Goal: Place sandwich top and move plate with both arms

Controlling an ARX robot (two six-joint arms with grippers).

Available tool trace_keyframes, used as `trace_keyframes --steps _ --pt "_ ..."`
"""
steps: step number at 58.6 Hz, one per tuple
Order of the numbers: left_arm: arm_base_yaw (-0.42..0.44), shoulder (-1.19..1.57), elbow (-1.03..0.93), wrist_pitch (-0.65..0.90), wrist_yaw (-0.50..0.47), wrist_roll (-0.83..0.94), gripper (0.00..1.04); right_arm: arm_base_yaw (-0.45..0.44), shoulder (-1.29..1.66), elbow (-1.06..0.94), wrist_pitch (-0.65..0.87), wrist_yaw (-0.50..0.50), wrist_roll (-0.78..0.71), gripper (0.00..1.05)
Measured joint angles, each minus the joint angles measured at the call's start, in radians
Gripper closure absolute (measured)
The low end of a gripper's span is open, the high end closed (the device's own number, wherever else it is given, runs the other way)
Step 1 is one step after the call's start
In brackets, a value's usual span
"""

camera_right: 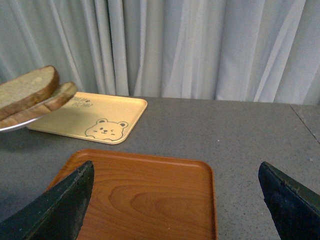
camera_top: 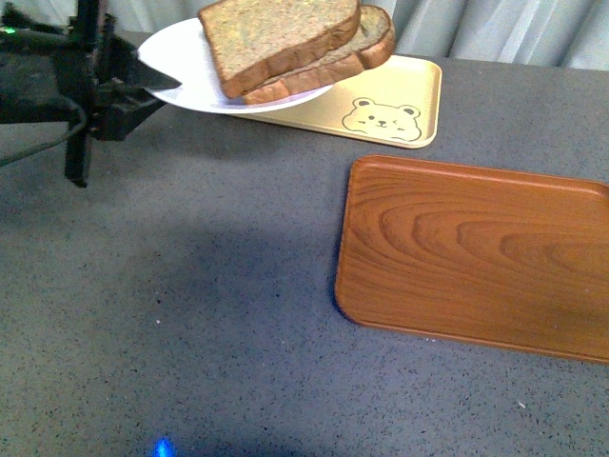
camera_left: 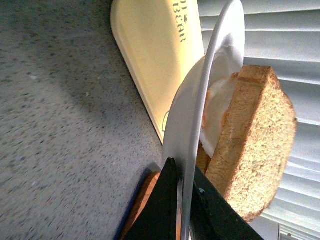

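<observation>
While the black left gripper (camera_top: 150,88) pinched the rim of the round white plate (camera_top: 181,52), lifted near the pale-yellow bear-print tray (camera_top: 400,95), the thick speckled brown sandwich top (camera_top: 276,38) lay on the lower bread slice (camera_top: 369,43). Only the right wrist view caught the right gripper (camera_right: 175,175), spread wide over the brown wooden tray (camera_right: 150,200). Only the left wrist view showed the rim between the jaws.

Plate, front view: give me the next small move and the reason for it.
Probably bring the right end effector over to the free rim of the plate. The left end effector alone pinches one edge, the plate is in the air carrying the sandwich top, and the right one is open near the wooden tray, holding nothing.
</observation>
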Motion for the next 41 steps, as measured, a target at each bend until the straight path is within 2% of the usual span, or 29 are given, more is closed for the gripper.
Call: trace_keyframes --steps 20,41 --pt "-0.106 0.312 0.472 -0.219 0.016 0.058 1.03 0.0 0.0 0.0 0.0 0.0 0.0 0.09" --pt "-0.14 0.512 0.811 -0.403 0.008 0.114 1.03 0.0 0.0 0.0 0.0 0.0 0.0 0.09"
